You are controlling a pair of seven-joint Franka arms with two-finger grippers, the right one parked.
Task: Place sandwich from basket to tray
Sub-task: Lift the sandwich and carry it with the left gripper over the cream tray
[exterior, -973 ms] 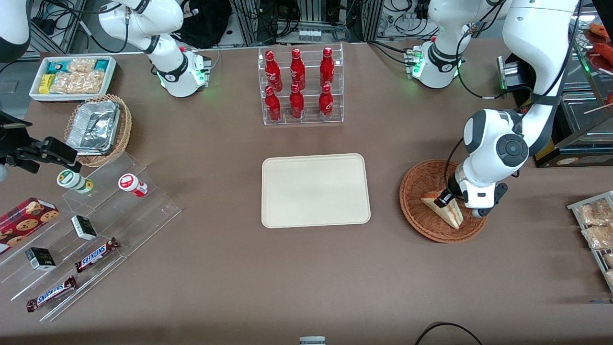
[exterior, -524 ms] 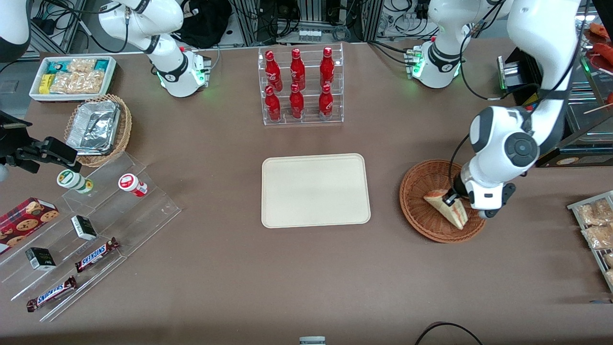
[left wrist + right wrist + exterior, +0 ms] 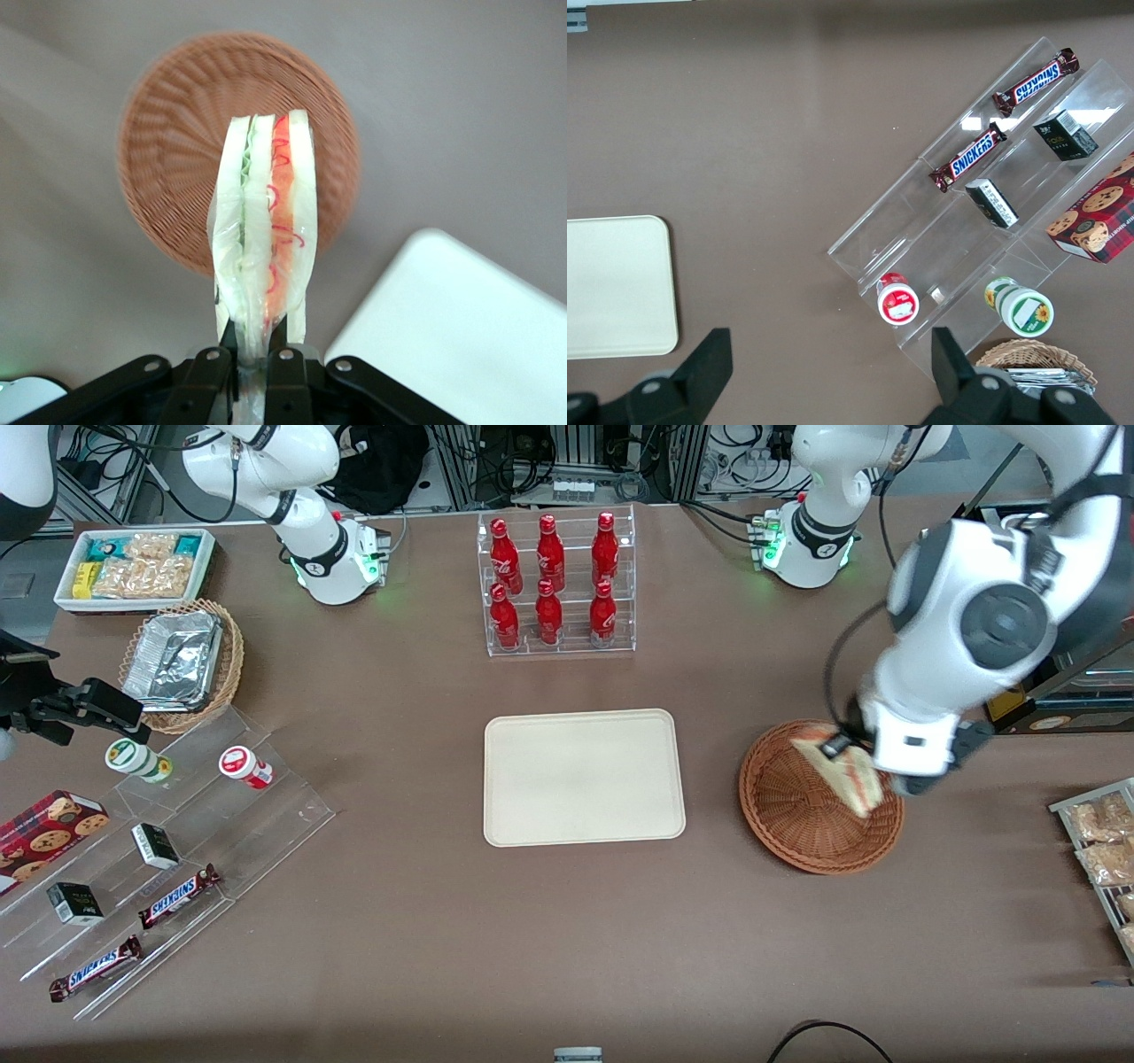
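Right of frame, jaws of the gripper clench the sandwich above the basket; carry it level to the tray at centre.

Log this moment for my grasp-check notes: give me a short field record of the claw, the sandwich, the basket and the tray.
claw: shut on the sandwich, raised above the basket
sandwich: clear-wrapped wedge, lifted clear of the basket, pinched at one end, layers on edge in the wrist view
basket: round reddish-brown wicker, nothing in it, directly under the sandwich
tray: cream rectangle, bare, beside the basket toward the parked arm's end of the table
task stage: sandwich picked up, not yet on the tray
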